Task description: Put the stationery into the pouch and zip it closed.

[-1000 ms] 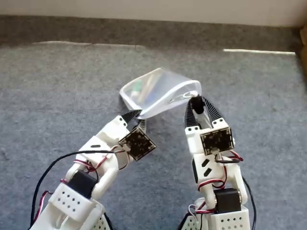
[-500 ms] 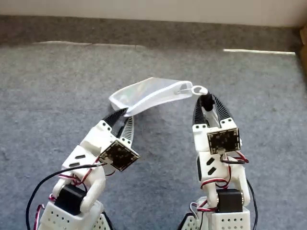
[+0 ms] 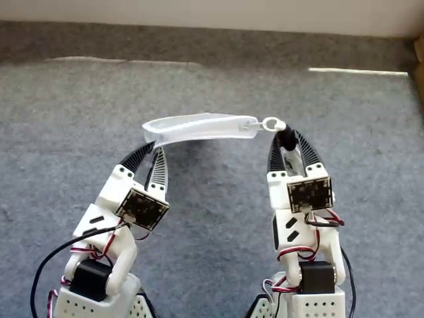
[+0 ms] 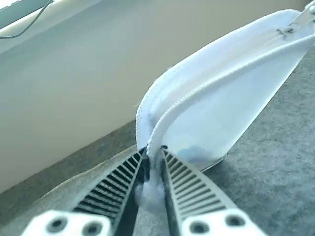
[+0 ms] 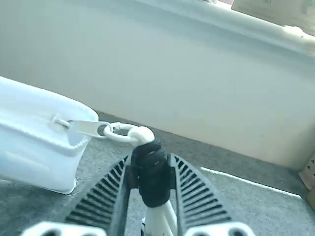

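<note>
Pouch [image 3: 199, 129] is strung taut between the two arms over the grey worktop [image 3: 79, 119]. I cannot tell whether it hangs clear of the surface.

Left end effector [image 3: 151, 149] is clamped on the pouch's end corner, with fabric pinched between the ribbed fingers [image 4: 179, 172]. Right end effector [image 3: 286, 138] is closed on the dark knob of the zip pull [image 5: 120, 132], and the ring and tab lead straight to the slider at the pouch's near end.

A faint bluish shape [image 4: 189, 152] shows through the pouch wall. I take it for stationery already inside.

Step in hand, as I judge it: zipping. In the left wrist view the two rows of teeth run joined along the top, so the mouth looks closed.

Next move calls for the left arm to open and let go of the pouch. Tension must stay in line with the zip, or the pull may slip out.
</note>
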Controlling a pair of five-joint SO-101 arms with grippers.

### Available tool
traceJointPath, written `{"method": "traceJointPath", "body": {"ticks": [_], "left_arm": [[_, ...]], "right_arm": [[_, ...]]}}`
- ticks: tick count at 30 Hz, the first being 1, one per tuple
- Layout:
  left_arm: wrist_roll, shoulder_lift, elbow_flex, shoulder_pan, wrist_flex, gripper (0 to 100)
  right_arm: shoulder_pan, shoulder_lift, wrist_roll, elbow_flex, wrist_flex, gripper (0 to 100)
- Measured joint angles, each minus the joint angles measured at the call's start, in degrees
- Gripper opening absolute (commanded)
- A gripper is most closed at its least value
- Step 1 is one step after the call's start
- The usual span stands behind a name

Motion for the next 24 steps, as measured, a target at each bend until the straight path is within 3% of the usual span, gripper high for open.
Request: {"method": "traceJointPath", "body": {"ticks": [13, 19, 24], "left_arm": [[1.4, -0.5, 1.4, -0.2, -0.1, 1], [2.4, -1.1, 4.0, -0.4, -2.6, 14], [8.3, -1.1, 4.2, -2.5, -2.8, 19]], "right_arm": [[-0.5, 0.0, 0.0, 0.0, 0.0, 4.0], [-1.8, 0.0, 0.0, 0.0, 0.0, 4.4], [-2.2, 0.0, -0.1, 0.4, -0.1, 17.6]]}}
